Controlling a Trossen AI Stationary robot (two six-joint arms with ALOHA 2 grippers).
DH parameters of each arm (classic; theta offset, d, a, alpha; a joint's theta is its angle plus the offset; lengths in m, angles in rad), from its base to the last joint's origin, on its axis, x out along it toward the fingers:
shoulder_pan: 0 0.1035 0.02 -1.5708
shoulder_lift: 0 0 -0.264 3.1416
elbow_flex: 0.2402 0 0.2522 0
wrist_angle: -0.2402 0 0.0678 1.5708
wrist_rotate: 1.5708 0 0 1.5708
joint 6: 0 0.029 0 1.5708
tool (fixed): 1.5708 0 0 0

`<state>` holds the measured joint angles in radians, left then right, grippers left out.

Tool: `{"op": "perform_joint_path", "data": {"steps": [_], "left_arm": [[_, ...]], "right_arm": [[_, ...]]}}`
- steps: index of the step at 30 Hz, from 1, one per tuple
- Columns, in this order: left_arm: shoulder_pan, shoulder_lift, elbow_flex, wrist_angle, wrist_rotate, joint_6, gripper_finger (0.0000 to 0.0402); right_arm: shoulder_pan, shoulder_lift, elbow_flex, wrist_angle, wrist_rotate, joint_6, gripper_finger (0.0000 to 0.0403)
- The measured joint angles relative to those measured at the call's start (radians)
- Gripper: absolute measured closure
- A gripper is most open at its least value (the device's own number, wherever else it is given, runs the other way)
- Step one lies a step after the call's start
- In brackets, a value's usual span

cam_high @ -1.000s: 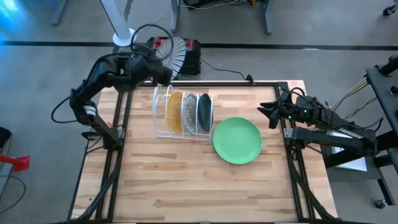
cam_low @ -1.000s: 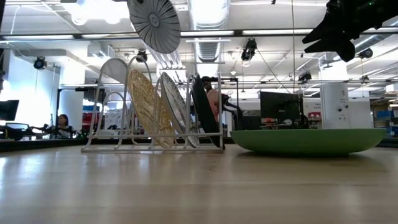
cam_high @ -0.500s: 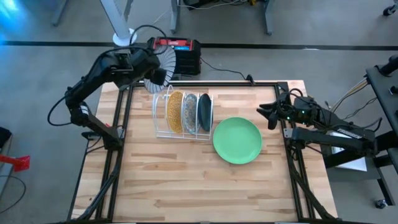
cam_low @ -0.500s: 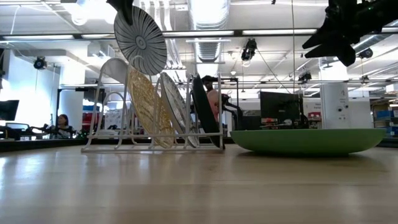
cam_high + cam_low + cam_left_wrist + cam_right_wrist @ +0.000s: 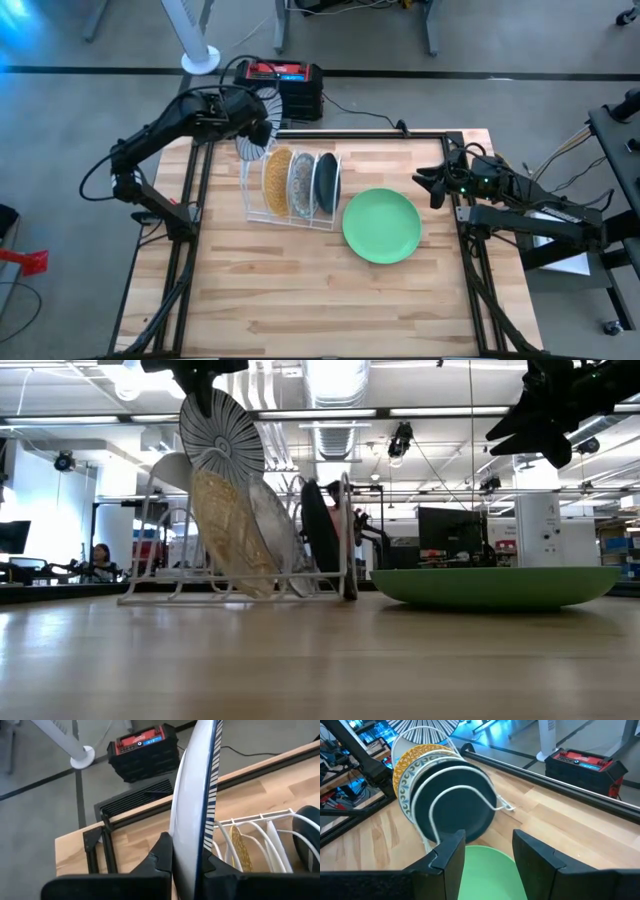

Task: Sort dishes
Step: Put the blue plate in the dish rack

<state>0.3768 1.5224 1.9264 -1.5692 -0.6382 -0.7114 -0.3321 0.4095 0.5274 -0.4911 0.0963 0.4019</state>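
My left gripper [image 5: 247, 122] is shut on a white plate with dark radial stripes [image 5: 256, 137], held upright over the left end of the white wire rack [image 5: 292, 188]. In the low view the plate [image 5: 222, 445] hangs behind the top of the rack. A mustard-yellow speckled plate [image 5: 277, 180], a white and blue floral plate [image 5: 301, 182] and a dark teal plate [image 5: 327, 180] stand on edge in the rack's slots. A light green plate [image 5: 381, 225] lies flat on the table. My right gripper [image 5: 433, 184] is open and empty by the table's right edge. My left gripper pinches the striped plate's rim [image 5: 187, 845] at its upper edge, one finger [image 5: 162, 856] on each face. The fingers come from above, pointing down. The plate hangs upright below them, its lower edge [image 5: 232, 478] among the rack's wires; whether it touches them, I cannot tell.
A black and red box [image 5: 282, 82] sits on the floor beyond the table's far edge. Black frame rails [image 5: 190, 190] run along the table's left and right sides. Bare wood [image 5: 300, 290] lies toward the near edge.
My left gripper has gone down and toward the table's near edge with the striped plate, which stays upright and now reaches the rack's left end. The rack has shifted and tipped toward the table's left, and the plates in it lean that way.
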Motion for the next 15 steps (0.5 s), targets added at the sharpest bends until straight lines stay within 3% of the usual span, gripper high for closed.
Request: {"op": "perform_joint_path", "data": {"steps": [15], "left_arm": [[-0.081,0.001,-0.034,-0.012,-0.050,-0.089,0.0400]], "right_arm": [[0.000,0.010,-0.001,0.001,0.001,0.000,0.0252]]}}
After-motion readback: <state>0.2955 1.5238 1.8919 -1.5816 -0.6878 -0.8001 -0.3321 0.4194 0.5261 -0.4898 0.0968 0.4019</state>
